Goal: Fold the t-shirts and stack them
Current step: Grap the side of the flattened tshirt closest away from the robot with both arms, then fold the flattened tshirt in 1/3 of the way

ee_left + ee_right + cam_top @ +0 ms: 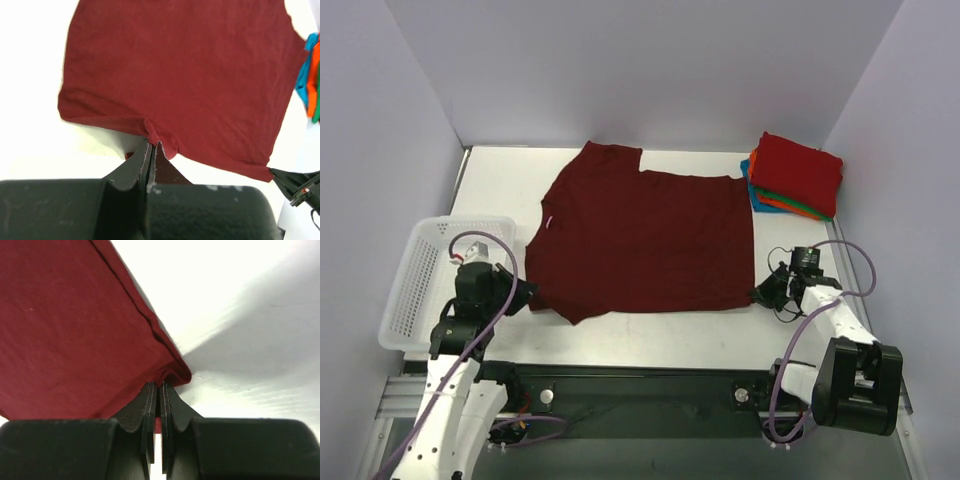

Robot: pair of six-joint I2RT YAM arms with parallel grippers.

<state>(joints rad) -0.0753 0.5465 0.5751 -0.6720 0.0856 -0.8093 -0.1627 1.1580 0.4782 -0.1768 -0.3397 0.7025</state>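
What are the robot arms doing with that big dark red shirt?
They seem to be getting ready to fold it. The left end effector pinches the near-left edge of the maroon t-shirt, and the right end effector pinches its near-right corner. The shirt lies spread flat on the table. A stack of folded shirts sits at the far right.

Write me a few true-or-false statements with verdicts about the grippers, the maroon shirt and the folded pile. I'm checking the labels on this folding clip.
1. The left gripper is shut on an edge of the maroon t-shirt. True.
2. The right gripper hangs open above the cloth. False: it is shut on the shirt's corner.
3. The folded stack at the far right has a red shirt on top. True.
4. The maroon t-shirt lies in the white basket. False: it is spread on the table, to the right of the basket.
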